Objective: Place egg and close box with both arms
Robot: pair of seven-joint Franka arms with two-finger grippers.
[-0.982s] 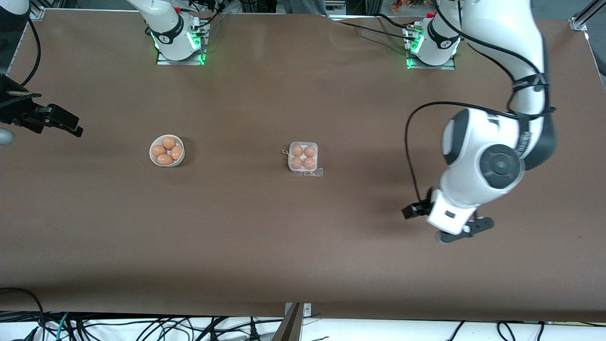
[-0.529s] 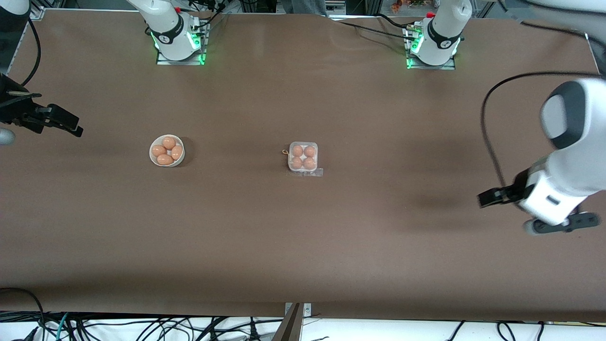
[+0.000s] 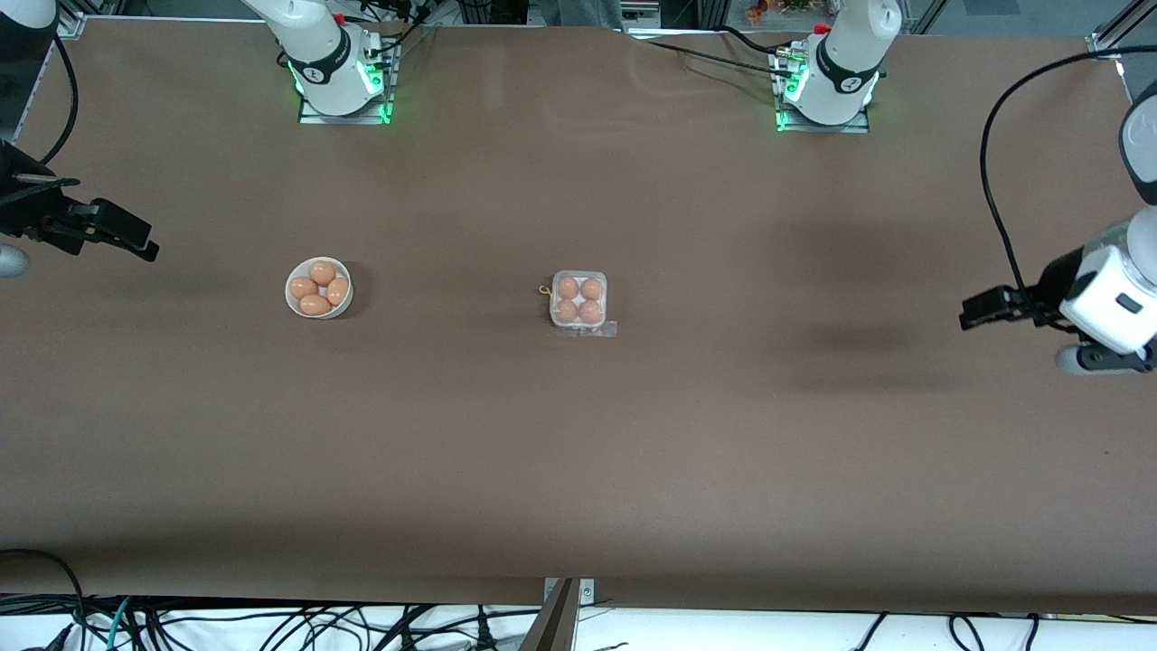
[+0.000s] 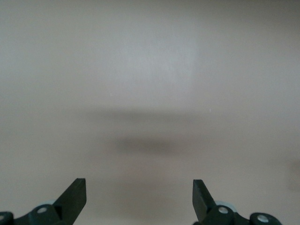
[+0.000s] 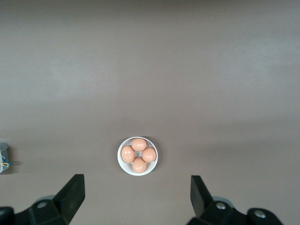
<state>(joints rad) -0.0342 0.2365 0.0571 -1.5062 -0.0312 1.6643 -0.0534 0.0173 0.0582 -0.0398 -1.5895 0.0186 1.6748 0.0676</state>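
Note:
The box (image 3: 578,301), a small white tray, stands mid-table with four orange-brown eggs (image 3: 568,287) in its cups, and the clear lid seems to lie down over them. A sliver of the box shows at the edge of the right wrist view (image 5: 3,157). My left gripper (image 3: 974,312) is open and empty, high over bare table at the left arm's end; it also shows in the left wrist view (image 4: 139,187). My right gripper (image 3: 143,246) is open and empty over the right arm's end, where that arm waits; it also shows in its wrist view (image 5: 137,185).
A round white bowl (image 3: 294,306) holding four more eggs stands toward the right arm's end, level with the box; it also shows in the right wrist view (image 5: 123,166). A small yellowish loop (image 3: 544,290) lies beside the box. Cables hang along the table's near edge.
My left arm has swung away from the table's middle out to the left arm's end, its gripper empty. The right arm, box and bowl have not moved.

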